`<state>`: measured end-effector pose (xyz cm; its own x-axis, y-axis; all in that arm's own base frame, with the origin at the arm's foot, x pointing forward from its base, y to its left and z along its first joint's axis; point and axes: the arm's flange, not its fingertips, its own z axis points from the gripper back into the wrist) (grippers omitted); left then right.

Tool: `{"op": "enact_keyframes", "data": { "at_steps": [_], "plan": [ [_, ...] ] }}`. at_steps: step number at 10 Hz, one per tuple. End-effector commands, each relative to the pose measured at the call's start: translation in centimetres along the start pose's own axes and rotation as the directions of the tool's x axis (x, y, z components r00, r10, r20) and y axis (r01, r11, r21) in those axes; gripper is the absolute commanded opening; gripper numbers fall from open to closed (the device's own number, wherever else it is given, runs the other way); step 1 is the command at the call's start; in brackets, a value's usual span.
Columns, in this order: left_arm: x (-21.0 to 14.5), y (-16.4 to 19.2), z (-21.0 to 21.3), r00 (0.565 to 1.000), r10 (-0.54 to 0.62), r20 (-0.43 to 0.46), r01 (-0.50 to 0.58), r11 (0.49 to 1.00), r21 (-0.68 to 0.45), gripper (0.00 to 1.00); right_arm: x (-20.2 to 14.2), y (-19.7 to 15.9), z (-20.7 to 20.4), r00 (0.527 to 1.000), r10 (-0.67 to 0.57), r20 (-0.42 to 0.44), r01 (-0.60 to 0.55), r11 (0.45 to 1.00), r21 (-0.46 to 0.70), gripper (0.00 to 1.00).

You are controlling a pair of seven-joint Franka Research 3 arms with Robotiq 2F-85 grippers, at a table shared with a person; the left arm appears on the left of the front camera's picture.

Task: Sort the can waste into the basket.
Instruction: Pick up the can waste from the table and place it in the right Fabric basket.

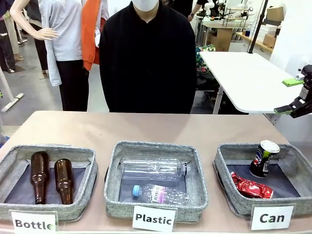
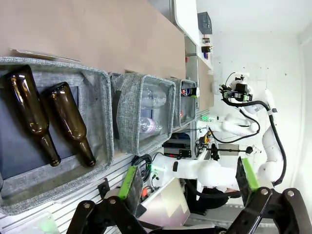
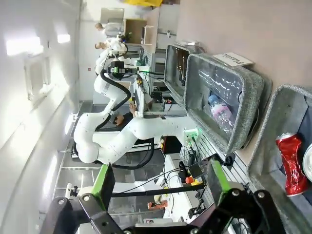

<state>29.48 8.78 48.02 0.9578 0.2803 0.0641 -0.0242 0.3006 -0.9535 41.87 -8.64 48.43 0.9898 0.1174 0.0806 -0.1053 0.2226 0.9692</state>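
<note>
In front of me is a table (image 1: 97, 127) with a light brown top. Three square grey fabric baskets stand directly on it, in one row along my edge. The Bottle basket (image 1: 83, 204) is on my left side, the Plastic basket (image 1: 197, 192) is in the middle, and the Can basket (image 1: 222, 161) is on my right. Each basket has a white card at its front wall. The far part of the table top is bare.

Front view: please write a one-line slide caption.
A crushed red can and an upright dark can are in the "Can" basket; right claw open, raised.
</note>
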Motion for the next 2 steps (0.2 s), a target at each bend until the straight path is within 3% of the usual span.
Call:
{"op": "enact_keyframes", "data": {
  "at_steps": [1, 2],
  "plan": [
    [-0.14, -0.16, 0.26, 1.0, -0.003, 0.001, 0.003, 1.0, -0.022, 1.0, -0.06, 0.1, 0.3, 1.0, 0.018, -0.009, -0.018, 1.0, -0.005, 1.0],
    [-0.14, -0.16, 0.26, 1.0, -0.003, 0.001, 0.003, 1.0, -0.022, 1.0, -0.06, 0.1, 0.3, 1.0, 0.018, -0.009, -0.018, 1.0, -0.005, 1.0]
  ]
}}
